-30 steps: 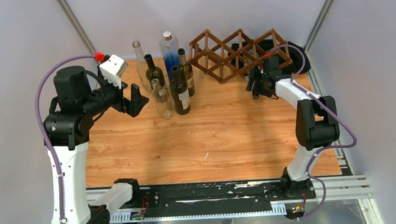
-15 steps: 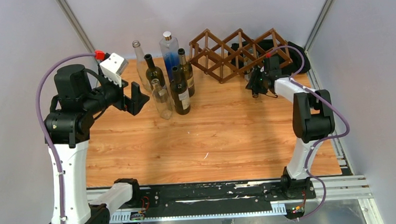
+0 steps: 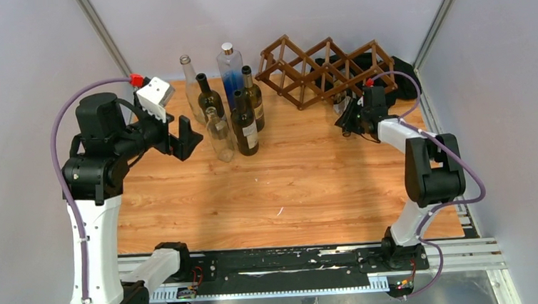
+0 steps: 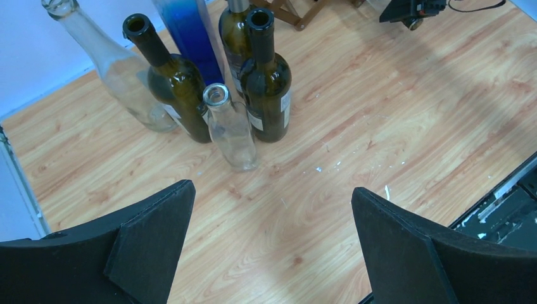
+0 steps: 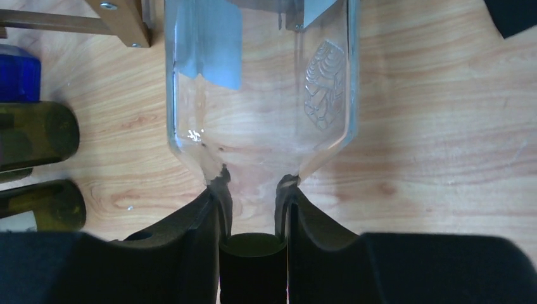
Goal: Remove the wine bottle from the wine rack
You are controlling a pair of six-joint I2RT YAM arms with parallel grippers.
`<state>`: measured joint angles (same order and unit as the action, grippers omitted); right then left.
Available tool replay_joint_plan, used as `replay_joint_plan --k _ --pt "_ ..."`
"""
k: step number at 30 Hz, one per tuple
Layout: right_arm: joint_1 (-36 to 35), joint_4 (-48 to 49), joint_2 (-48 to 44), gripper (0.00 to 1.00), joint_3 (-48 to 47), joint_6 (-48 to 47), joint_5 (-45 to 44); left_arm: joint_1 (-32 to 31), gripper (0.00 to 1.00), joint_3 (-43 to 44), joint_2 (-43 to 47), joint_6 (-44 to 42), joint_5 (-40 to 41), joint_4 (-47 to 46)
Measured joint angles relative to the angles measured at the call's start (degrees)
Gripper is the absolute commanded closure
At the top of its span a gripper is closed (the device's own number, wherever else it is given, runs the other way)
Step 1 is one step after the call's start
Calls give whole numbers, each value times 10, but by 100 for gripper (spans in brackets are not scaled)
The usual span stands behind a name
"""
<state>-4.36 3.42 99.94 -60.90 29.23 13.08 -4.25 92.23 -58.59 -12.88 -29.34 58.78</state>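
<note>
The wine bottle (image 5: pixel 259 95) is clear glass, so the wood shows right through it. It has a pale blue label with no words I can read, and a bumpy picture pressed into the glass. Its top looks dark green.

It lies on its side at the front of the wine rack (image 3: pixel 325 69), at the back right of the bench (image 3: pixel 289 179). Its fat end is by the brown slats, and its thin neck points out toward the arms.

The right gripper (image 5: pixel 253 190) is squeezed tight on that neck. The left gripper (image 4: pixel 272 193) is wide apart and holds nothing. It hangs near six standing bottles (image 3: pixel 227 105), whose white labels are too small to read.
</note>
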Motion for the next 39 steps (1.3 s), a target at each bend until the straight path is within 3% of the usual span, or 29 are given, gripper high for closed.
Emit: replay_joint_plan --k 14,25,31,35,39 --pt "1 -1 -153 100 136 16 9 0 0 -21 16 -5 -14 0" --pt "-18 -89 -340 100 211 37 9 0 0 -54 12 -23 -60 -4" --pt "-32 -162 -413 100 230 42 49 0 0 -71 8 -72 -93 -4" --pt "-71 -216 -454 100 240 44 62 -6 0 -107 15 -151 -116 -9" --pt "-133 -267 -490 100 240 53 77 -68 0 -168 36 -257 -106 -13"
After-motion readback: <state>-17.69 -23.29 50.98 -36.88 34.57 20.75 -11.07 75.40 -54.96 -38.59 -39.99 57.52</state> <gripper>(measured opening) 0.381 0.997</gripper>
